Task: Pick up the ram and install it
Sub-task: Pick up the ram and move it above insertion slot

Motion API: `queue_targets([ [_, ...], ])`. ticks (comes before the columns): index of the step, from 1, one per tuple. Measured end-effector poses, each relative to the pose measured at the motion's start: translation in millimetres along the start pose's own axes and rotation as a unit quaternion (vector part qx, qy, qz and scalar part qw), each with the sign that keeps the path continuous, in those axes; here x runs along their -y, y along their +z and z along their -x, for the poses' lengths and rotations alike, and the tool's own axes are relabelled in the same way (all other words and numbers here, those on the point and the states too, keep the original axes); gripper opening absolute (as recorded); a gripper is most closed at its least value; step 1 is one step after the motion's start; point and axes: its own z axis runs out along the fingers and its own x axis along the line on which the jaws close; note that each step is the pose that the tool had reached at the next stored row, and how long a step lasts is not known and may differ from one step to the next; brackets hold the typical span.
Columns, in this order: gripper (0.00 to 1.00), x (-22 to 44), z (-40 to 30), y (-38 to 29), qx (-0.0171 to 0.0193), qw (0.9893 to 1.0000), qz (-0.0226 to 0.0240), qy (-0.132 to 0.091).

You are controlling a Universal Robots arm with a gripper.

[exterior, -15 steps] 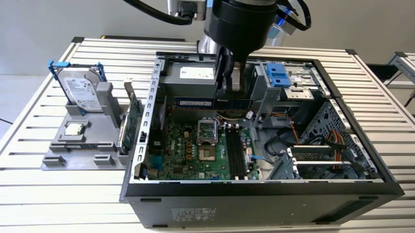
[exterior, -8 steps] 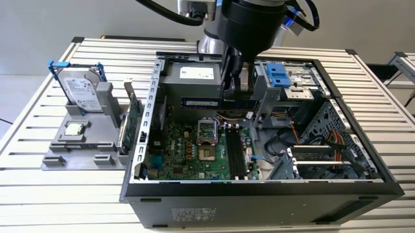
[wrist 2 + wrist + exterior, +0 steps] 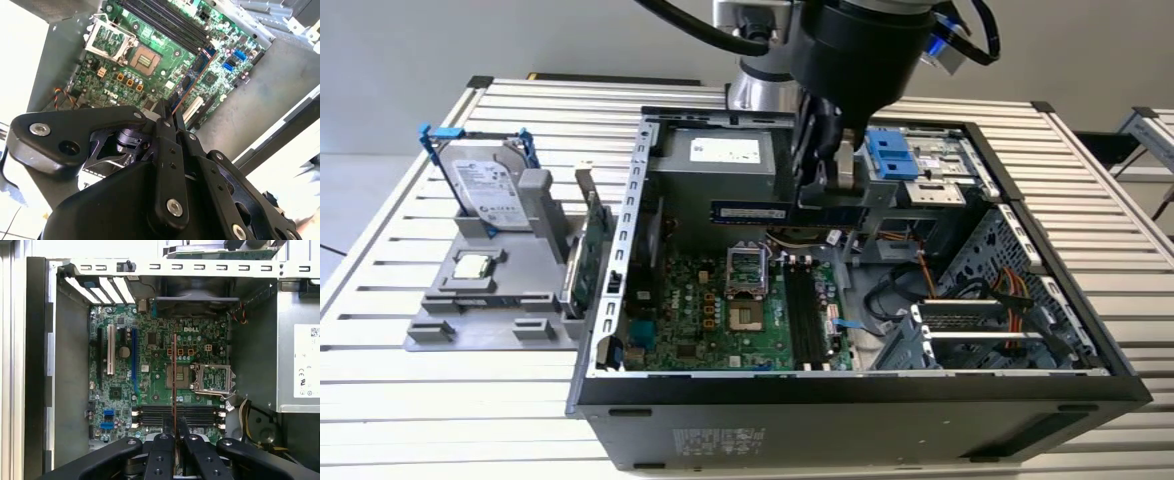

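Above the open computer case point(image 3: 854, 385), which lies on its side on the slatted table point(image 3: 400, 400), the gripper point(image 3: 831, 205) hangs over the green motherboard point(image 3: 707, 310). Its fingers point(image 3: 162, 450) are pinched near the middle of the ram point(image 3: 747, 212). In the exterior view the slim bluish stick is level and reaches out on both sides of the fingers, in front of the grey power supply point(image 3: 720, 165).

In the first wrist view the ram point(image 3: 174, 380) appears edge-on as a thin line running out from the gripper point(image 3: 174, 432). It passes over the dark memory slots point(image 3: 155, 415) and across the CPU socket point(image 3: 212, 379), lying across the slots' direction rather than along it, so it is not yet seated in any of them.

The second wrist view shows the gripper point(image 3: 169, 112) from behind, with the ram point(image 3: 197, 72) slanting away over the board, the CPU socket point(image 3: 142, 60) to one side and the memory slots point(image 3: 165, 22) beyond.

Outside the case, on the exterior view's left, a grey holder point(image 3: 494, 300) carries a silver hard drive in a blue frame point(image 3: 491, 190) standing upright. A green expansion card point(image 3: 594, 250) stands on edge between the holder and the case wall.
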Motion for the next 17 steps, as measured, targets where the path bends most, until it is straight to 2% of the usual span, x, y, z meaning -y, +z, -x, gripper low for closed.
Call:
queue_targets([
  [7, 0.0, 14.7, 0.4, -1.0, 0.0, 1.0, 0.0, 0.0],
  [17, 0.0, 29.2, 5.0, -2.0, 0.0, 1.0, 0.0, 0.0],
])
